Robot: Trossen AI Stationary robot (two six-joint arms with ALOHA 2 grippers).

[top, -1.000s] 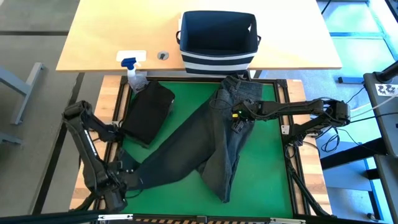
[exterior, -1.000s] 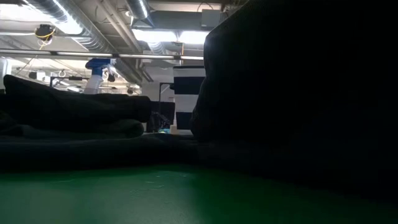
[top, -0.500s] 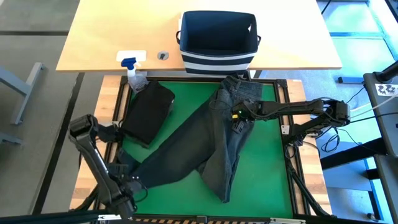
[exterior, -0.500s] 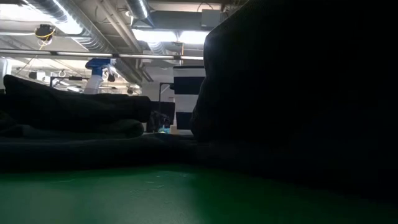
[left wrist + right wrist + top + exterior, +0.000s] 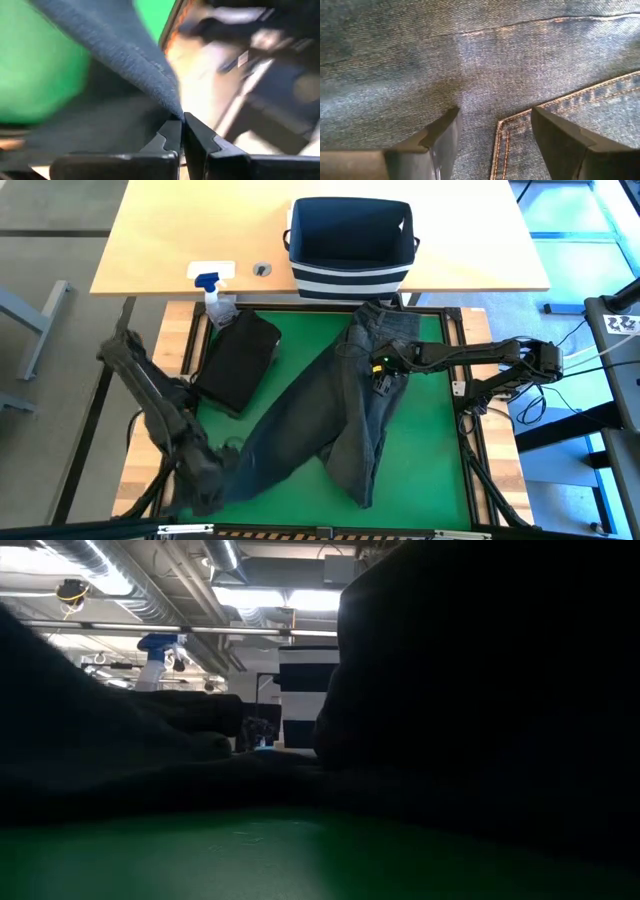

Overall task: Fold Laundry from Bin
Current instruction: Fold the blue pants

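Observation:
A pair of dark blue jeans (image 5: 340, 405) lies spread on the green mat, waist toward the far edge, one leg reaching to the near left. My left gripper (image 5: 213, 480) is shut on that leg's end (image 5: 235, 465) by the mat's near left corner. My right gripper (image 5: 381, 372) stands open over the jeans' seat, its fingers on either side of a back pocket's corner (image 5: 502, 125). A folded black garment (image 5: 237, 360) lies on the mat's left side. The navy striped bin (image 5: 350, 245) stands on the wooden table beyond the mat. My left gripper pinches an edge of the jeans' leg end (image 5: 172, 111) between its two fingertips, only at their free ends. The cloth rises from the tips in a narrow drawn-up peak, lifted off the mat there. My right gripper hovers close over the denim; whether its tips touch it, I cannot tell.
A clear spray bottle (image 5: 213, 295) with a blue nozzle stands at the mat's far left corner. The mat's black frame (image 5: 455, 330) borders the work area. Bare green mat (image 5: 420, 460) shows at the near right. In the low view, dark cloth (image 5: 470, 690) fills the right.
My left gripper has shut on the jeans' leg end and risen, swinging toward the near edge. The leg end has lifted off the mat and bunched toward the gripper; in the low view cloth now rises at the left. The waist has stayed in place.

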